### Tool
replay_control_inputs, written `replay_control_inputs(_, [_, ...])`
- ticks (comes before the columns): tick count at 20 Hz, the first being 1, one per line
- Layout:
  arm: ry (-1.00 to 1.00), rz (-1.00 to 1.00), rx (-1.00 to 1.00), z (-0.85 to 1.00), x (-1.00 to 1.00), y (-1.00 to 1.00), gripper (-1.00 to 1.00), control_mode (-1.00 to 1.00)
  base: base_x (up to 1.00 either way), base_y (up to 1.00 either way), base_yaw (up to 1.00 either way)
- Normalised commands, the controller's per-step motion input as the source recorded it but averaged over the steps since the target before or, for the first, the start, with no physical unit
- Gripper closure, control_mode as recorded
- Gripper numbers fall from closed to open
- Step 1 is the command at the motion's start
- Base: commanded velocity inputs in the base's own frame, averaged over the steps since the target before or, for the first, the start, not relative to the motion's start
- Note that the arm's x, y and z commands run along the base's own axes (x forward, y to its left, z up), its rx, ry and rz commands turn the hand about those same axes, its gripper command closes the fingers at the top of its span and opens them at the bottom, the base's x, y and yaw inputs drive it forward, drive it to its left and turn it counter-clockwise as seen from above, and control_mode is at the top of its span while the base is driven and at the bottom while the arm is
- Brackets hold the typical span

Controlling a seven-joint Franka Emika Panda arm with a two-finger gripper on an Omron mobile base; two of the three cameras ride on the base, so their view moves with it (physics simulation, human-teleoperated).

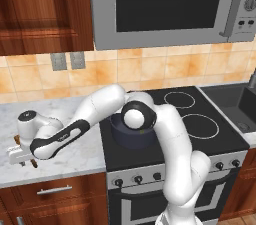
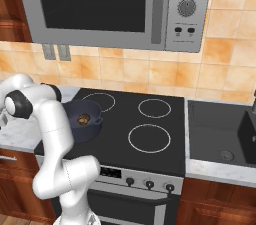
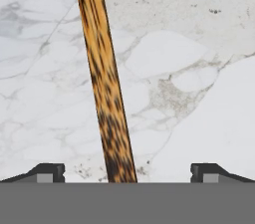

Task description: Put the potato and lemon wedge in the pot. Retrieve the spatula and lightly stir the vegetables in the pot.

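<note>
Wooden and mottled orange-brown, the spatula handle fills the hand view from 12 o'clock down to 6, lying on the white marble counter and passing midway between the two dark fingertips, which stand wide apart at 8 and 4 o'clock without touching it. The gripper is spread, grasping nothing, with the handle between its jaws.

From the left base view, the arm reaches over to 9 o'clock, the gripper low over the counter beside the stove, short brown bits of the spatula showing beneath it.

Round and dark blue-grey, the pot sits on the black stovetop at its front left burner, at about 9 o'clock in the right base view. Inside it lies the brown mottled potato. Whether the lemon wedge is in there too is too small to tell. In the left base view the pot is partly hidden behind the arm's elbow.
</note>
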Motion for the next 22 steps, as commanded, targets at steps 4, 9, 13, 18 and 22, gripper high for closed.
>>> replay_control_inputs(4, [0.00,0.00,0.00,-0.30,0.00,0.04,-1.00,-1.00,0.00,0.00,0.00])
replay_control_inputs(9, [0.00,0.00,0.00,-0.27,0.00,0.01,-1.00,-1.00,0.00,0.00,0.00])
replay_control_inputs(13, [0.00,0.00,0.00,-0.27,0.00,0.00,-1.00,-1.00,0.00,0.00,0.00])
replay_control_inputs(18, [0.00,0.00,0.00,-0.21,0.00,0.01,-1.00,-1.00,0.00,0.00,0.00])
replay_control_inputs(22, [0.01,0.00,0.00,-0.22,0.00,0.04,1.00,-1.00,0.00,0.00,0.00])
